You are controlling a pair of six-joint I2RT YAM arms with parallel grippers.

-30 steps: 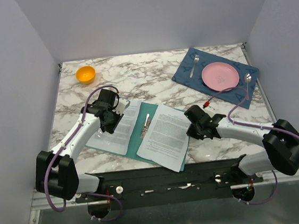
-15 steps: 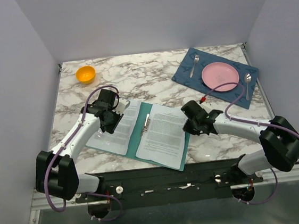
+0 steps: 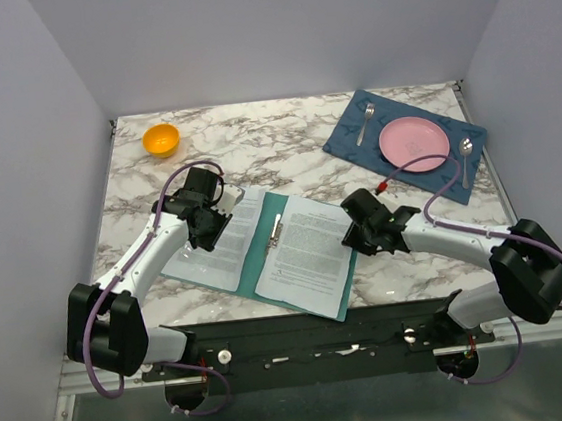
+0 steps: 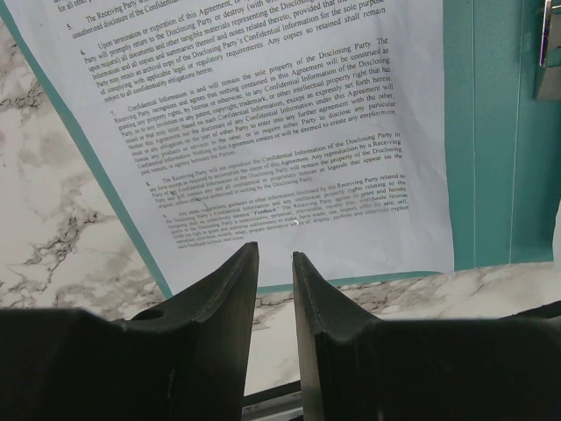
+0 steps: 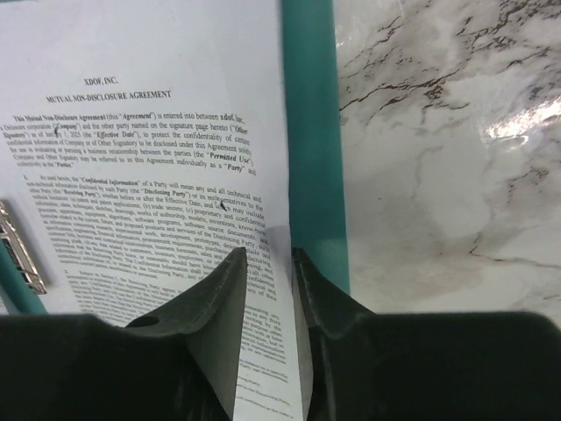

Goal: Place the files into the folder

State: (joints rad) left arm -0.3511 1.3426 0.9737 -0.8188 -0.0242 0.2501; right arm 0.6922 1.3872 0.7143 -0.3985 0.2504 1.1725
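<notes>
Top view looks down from behind; both wrist views closely share the folder.

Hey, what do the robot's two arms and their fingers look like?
Both the left arm and right arm have white links with bulky black joints and bases. A thin purple cable loops along each; the right one's carries a small red connector. The fingers are matte black wedges.

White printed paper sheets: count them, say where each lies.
2. One sheet on the open teal-green folder's left half, another sheet on its right half; others stacked beneath may be hidden.
</notes>
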